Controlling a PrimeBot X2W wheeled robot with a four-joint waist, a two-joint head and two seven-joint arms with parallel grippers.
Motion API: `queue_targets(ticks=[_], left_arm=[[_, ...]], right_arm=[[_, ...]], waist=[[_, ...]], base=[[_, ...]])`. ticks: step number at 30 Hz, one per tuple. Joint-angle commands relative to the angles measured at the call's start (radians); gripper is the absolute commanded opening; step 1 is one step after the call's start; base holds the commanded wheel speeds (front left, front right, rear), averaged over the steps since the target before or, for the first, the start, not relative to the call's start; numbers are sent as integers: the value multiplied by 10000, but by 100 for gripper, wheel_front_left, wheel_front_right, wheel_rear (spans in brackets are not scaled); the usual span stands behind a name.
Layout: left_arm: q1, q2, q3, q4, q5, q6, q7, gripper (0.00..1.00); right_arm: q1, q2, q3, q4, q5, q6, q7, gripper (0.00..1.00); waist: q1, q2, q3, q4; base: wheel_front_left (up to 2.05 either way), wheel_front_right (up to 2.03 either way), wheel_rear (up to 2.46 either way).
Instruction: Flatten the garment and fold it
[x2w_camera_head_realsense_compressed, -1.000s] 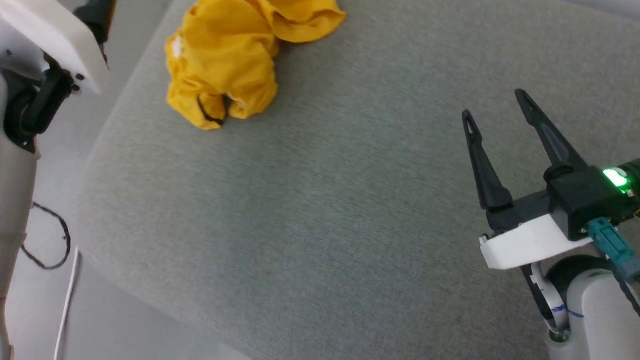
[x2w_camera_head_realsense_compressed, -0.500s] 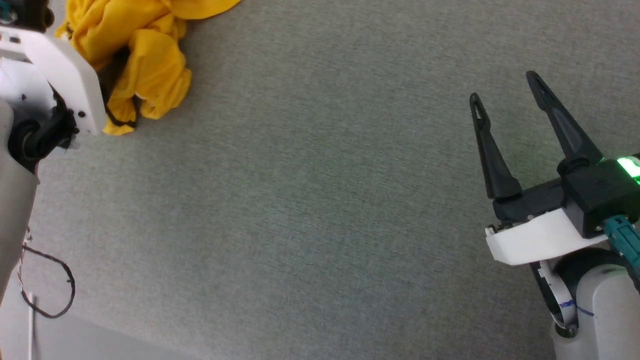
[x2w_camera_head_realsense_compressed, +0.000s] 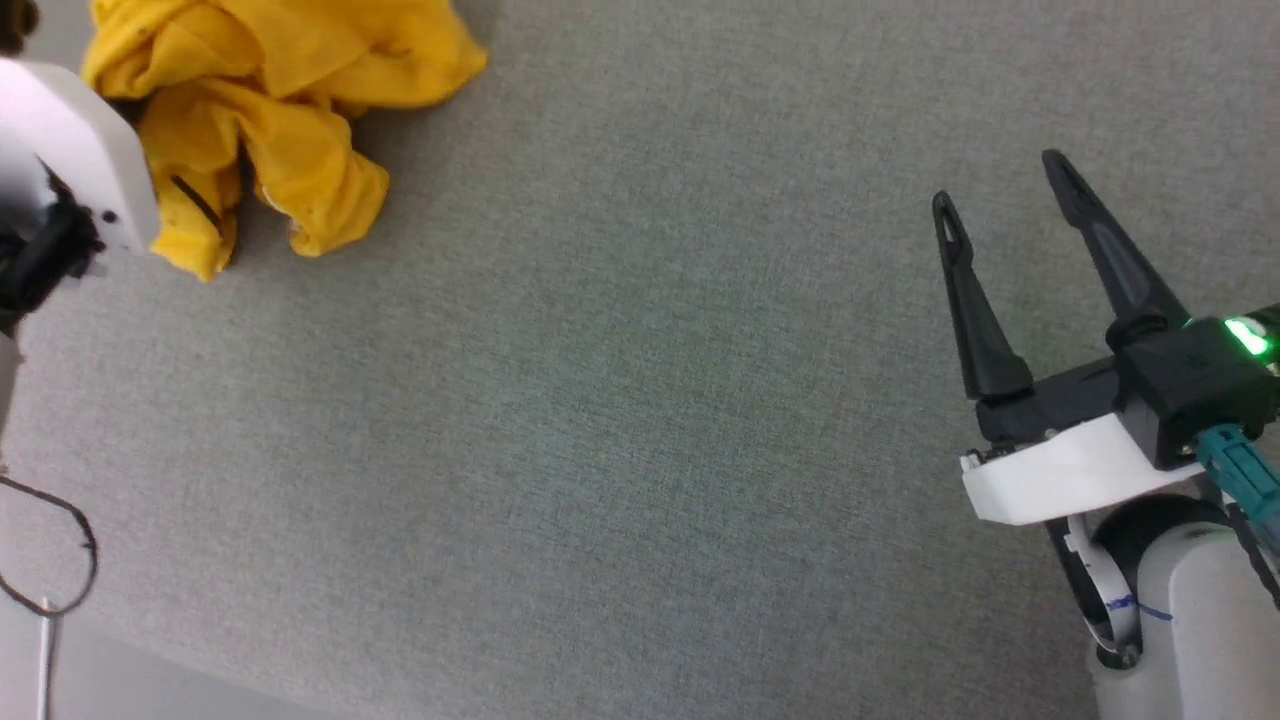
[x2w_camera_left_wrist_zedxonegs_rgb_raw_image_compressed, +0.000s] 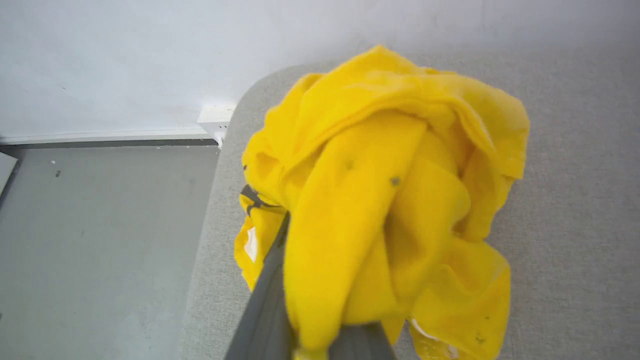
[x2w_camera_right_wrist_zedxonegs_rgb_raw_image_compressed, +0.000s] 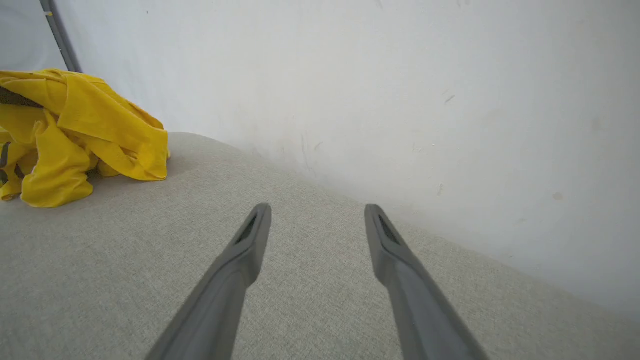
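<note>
Left end effector (x2w_camera_left_wrist_zedxonegs_rgb_raw_image_compressed: 305, 227): clenched on a fold of the yellow garment (x2w_camera_left_wrist_zedxonegs_rgb_raw_image_compressed: 390, 165).
Right end effector (x2w_camera_head_realsense_compressed: 995, 180): fingers wide apart, empty, lower right of head view.
Garment heap: crumpled, upper left there.

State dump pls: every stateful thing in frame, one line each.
garment: crumpled in a heap near a corner of the grey padded surface, not flattened, not folded.
left gripper: shut on a fold of the garment.
right gripper: open, empty, well apart from the garment.
green light on the right wrist: lit.
</note>
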Motion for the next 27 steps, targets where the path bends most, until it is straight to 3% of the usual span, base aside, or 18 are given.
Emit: queue_targets(ticks=[1, 9, 14, 19, 27], left_arm=[[-265, 162, 76, -71, -16, -1, -198, 0], [-842, 912, -116, -1277, -276, -2, 114, 0], [-1173, 1028, -20, -2214, -182, 126, -11, 0], [-1350, 813, -76, -3459, -215, 418, 296, 0], [-1227, -13, -443, -5540, -602, 1154, 1290, 0]], right_arm=[[108, 70, -21, 142, 115, -19, -152, 100], [707, 250, -417, 847, 560, -19, -795, 100], [1042, 272, -665, 1068, 946, -19, -1061, 100], [1478, 276, -930, 1233, 1401, -19, -1295, 100], [1915, 278, -1673, 1178, 1739, -19, -1540, 100]], waist=[[0, 0, -746, -131], [0, 0, -2424, -521], [0, 0, -3067, -771], [0, 0, -3750, -1135], [0, 0, -4439, -2026]], base=[[0, 0, 0], [0, 0, 0], [0, 0, 0], [0, 0, 0], [0, 0, 0]])
